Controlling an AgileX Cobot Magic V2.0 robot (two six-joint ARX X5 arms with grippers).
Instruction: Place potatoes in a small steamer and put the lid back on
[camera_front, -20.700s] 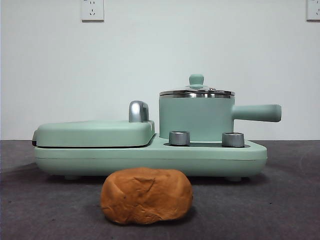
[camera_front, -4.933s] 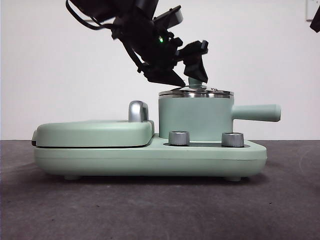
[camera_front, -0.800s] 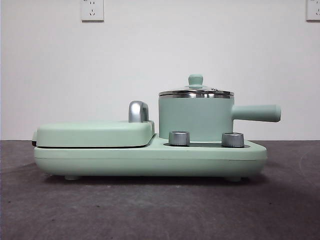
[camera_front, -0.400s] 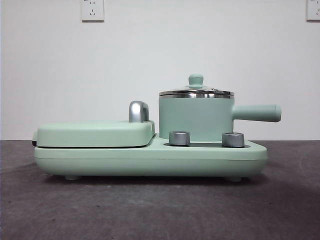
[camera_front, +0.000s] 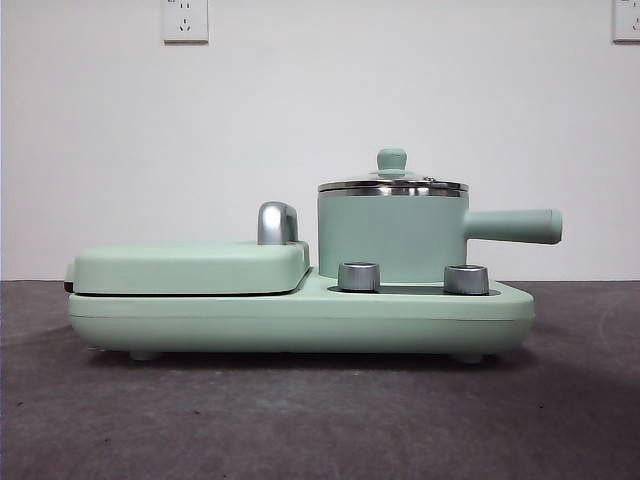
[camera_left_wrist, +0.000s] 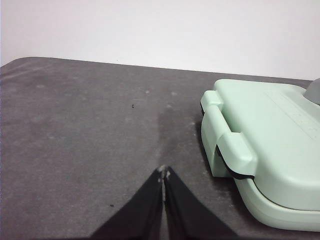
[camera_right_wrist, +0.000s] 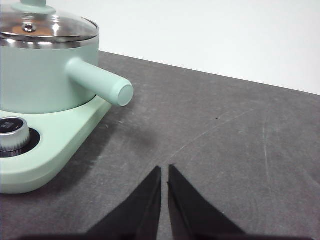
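In the front view, the closed flat grill cover (camera_front: 190, 266) fills the left of the green cooker base (camera_front: 300, 322), with a chrome handle at its right end. Right of centre stands the small steamer (camera_front: 392, 238), its lid (camera_front: 393, 184) seated on the steel rim, side handle pointing right. In the right wrist view an orange-brown mass, the potatoes (camera_right_wrist: 37, 30), shows through the glass at upper left. Two steel knobs (camera_front: 359, 276) sit below the pot; no writing is legible. The left gripper (camera_left_wrist: 163, 172) hangs over bare surface (camera_left_wrist: 80, 130), jaws clenched on nothing; the right gripper (camera_right_wrist: 164, 171) likewise, jaws nearly touching, empty.
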